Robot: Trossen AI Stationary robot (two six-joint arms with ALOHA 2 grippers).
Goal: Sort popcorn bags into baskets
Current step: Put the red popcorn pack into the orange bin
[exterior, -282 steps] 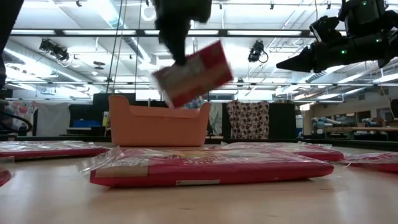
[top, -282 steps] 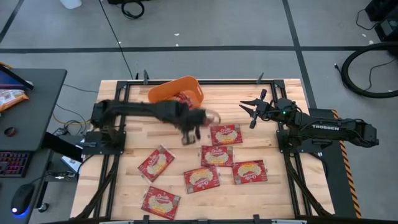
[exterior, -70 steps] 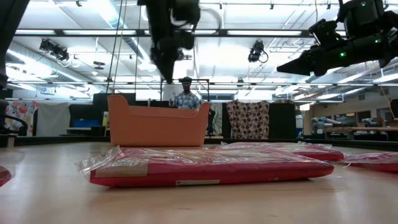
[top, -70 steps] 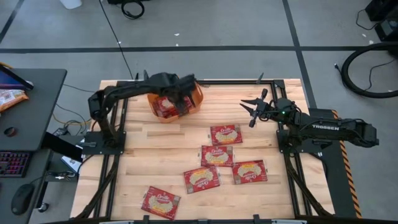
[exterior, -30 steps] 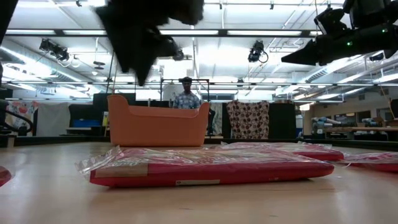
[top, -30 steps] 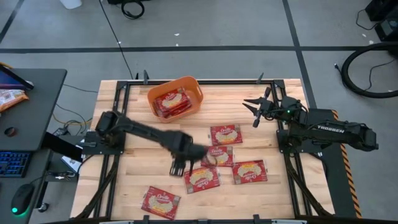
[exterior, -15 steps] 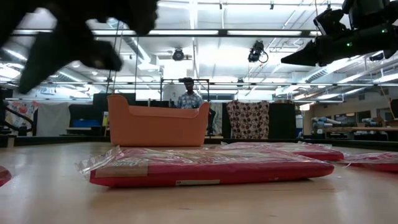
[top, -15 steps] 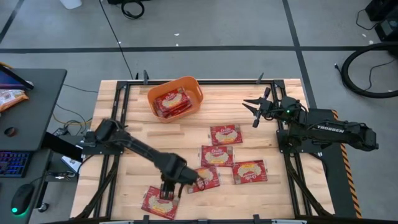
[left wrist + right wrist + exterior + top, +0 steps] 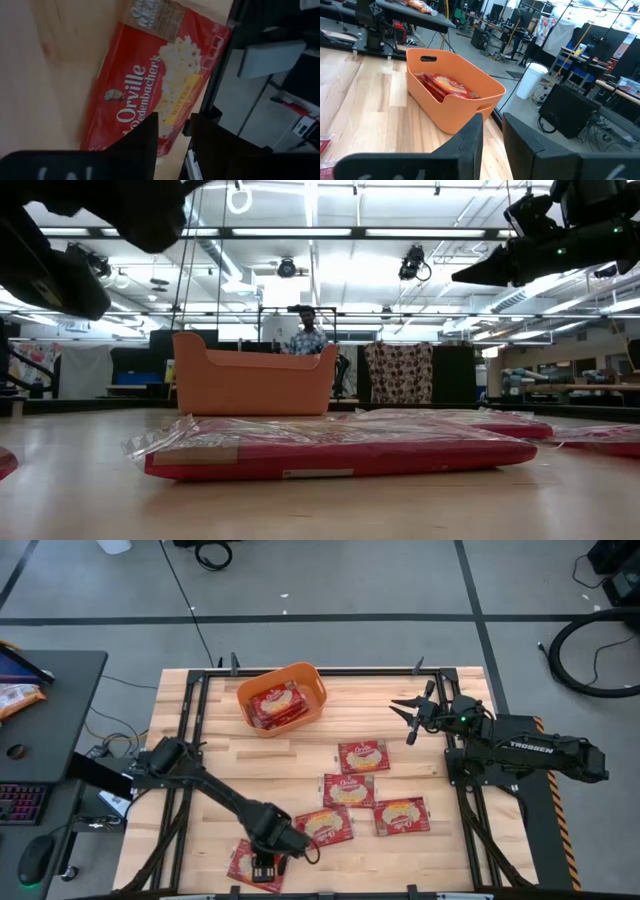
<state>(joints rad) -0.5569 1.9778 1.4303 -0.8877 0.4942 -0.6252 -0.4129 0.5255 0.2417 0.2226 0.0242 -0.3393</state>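
**Left arm drops to the front-edge packet**

Half a second ago the left gripper (image 9: pixel 264 865) was above the gap between 2 packets; it has since slid down toward the bottom of the high view and now sits right over the popcorn bag at the front edge (image 9: pixel 250 865), low and left of centre. The arm runs from its base at the left side of the table (image 9: pixel 200 730) diagonally down and right, nearly stretched flat. In the left wrist view the 2 dark fingers (image 9: pixel 142 140) stand a little apart with that bag (image 9: pixel 150 85) pinched between them at its near edge; it lies flat on the wood, close to the table's dark frame.

The right gripper (image 9: pixel 411 719) hangs at the upper right of the high view, fingers slightly open, arm folded back over its base. It shows again at the top right of the low view (image 9: pixel 500 270).

The orange basket (image 9: pixel 312 682) sits in the upper middle of the high view and already holds red packets (image 9: pixel 276 705). 4 more red bags lie loose in the centre: one uppermost (image 9: pixel 363 756), one below it (image 9: pixel 349 790), one lower right (image 9: pixel 400 815), one lower left (image 9: pixel 326 826) just beside the left arm's wrist. Each is a flat red rectangle with a cream-yellow oval and white script. In the low view a person (image 9: pixel 305 335) stands behind the basket.
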